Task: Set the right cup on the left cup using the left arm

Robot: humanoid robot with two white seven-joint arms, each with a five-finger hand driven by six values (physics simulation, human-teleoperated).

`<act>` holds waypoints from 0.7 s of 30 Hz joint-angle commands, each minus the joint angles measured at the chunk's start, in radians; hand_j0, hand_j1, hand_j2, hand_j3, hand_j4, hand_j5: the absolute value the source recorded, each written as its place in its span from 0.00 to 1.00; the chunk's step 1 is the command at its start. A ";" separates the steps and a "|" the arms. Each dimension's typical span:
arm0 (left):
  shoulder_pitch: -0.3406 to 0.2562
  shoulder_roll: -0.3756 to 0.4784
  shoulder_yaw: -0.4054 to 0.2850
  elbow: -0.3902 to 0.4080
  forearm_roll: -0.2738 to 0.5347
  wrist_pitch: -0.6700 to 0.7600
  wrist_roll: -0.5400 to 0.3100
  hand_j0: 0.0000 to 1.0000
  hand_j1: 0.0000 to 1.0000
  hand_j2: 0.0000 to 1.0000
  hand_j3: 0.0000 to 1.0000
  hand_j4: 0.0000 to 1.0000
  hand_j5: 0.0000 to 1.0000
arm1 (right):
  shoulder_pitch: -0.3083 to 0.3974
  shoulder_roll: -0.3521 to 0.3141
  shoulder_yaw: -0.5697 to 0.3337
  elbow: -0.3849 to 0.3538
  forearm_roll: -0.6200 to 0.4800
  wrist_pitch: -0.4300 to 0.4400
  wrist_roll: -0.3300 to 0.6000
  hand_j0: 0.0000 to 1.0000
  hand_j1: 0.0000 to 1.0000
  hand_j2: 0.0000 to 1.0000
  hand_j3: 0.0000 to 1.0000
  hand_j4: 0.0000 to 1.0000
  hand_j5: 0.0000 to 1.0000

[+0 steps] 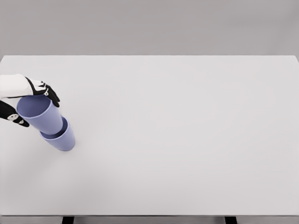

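Two blue cups stand nested at the table's left side. The lower cup (63,139) rests on the table, and the upper cup (39,114) sits tilted inside its mouth. My left hand (28,103) comes in from the left edge and wraps the upper cup's rim: black fingers (49,92) curl over the far side and the thumb (14,116) presses the near side. The right arm does not show.
The white table (187,140) stretches wide to the right of the cups. Its front edge runs along the bottom of the picture and its far edge meets a grey wall.
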 commanded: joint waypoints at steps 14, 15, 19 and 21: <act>0.002 -0.036 -0.002 0.050 -0.010 0.003 0.001 0.55 0.55 0.55 0.55 0.55 0.55 | 0.000 0.000 0.000 0.000 0.000 0.000 0.000 1.00 1.00 1.00 1.00 1.00 1.00; 0.002 -0.036 -0.004 0.050 -0.011 0.003 0.001 0.55 0.55 0.55 0.55 0.55 0.55 | 0.000 0.000 0.000 0.000 0.000 0.000 0.000 1.00 1.00 1.00 1.00 1.00 1.00; 0.005 -0.041 -0.004 0.048 -0.011 0.003 0.001 0.66 0.66 0.66 0.66 0.66 0.66 | 0.000 0.000 0.000 0.000 0.000 0.000 0.000 1.00 1.00 1.00 1.00 1.00 1.00; 0.017 -0.041 0.005 0.048 -0.011 0.003 0.001 0.82 0.82 0.82 0.82 0.82 0.82 | 0.000 0.000 0.000 0.000 0.000 0.000 0.000 1.00 1.00 1.00 1.00 1.00 1.00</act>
